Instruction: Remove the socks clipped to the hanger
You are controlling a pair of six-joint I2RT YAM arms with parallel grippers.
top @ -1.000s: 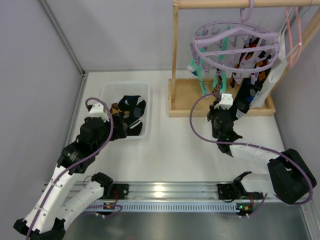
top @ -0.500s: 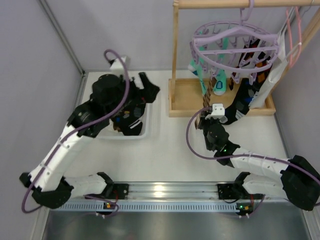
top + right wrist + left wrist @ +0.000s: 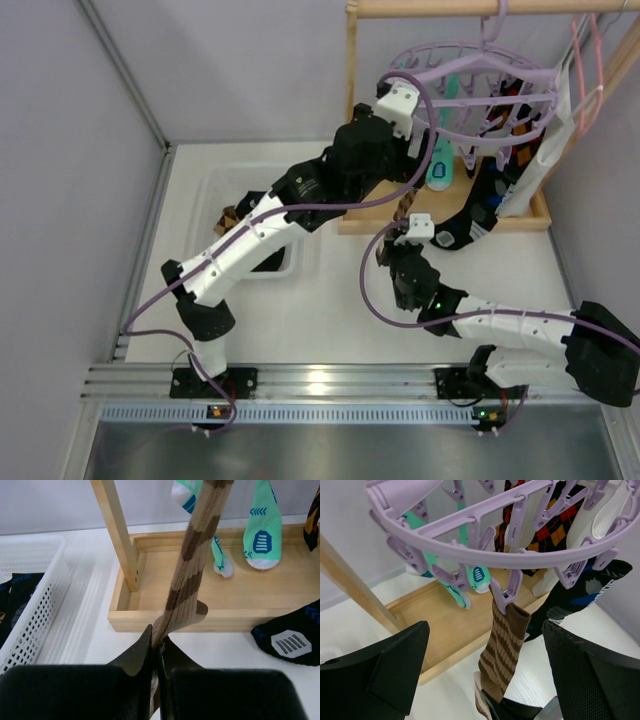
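The lavender ring hanger [image 3: 470, 75] [image 3: 470, 555] hangs from the rack bar with socks on its pegs. A brown-tan striped sock [image 3: 507, 640] [image 3: 192, 570] [image 3: 405, 205] is clipped at its cuff by a peg and stretched downward. My right gripper [image 3: 159, 642] [image 3: 395, 250] is shut on its lower end. My left gripper [image 3: 485, 630] [image 3: 415, 150] is open just below the ring, its fingers on either side of that sock and apart from it. Teal socks [image 3: 462, 592] [image 3: 262, 530], an argyle sock [image 3: 555, 525] and a black sock [image 3: 575, 595] [image 3: 292, 637] also hang there.
A white basket [image 3: 225, 185] [image 3: 30, 605] at the left holds dark socks. The wooden rack has a base tray [image 3: 360, 200] [image 3: 200, 600] and an upright post [image 3: 350, 90] [image 3: 117, 530]. A pink wire hanger [image 3: 590, 80] and a white cloth [image 3: 555, 140] hang at the right.
My left arm swung from the basket across to the hanger, gripper open. My right gripper kept its hold on the striped sock and drew it leftward.
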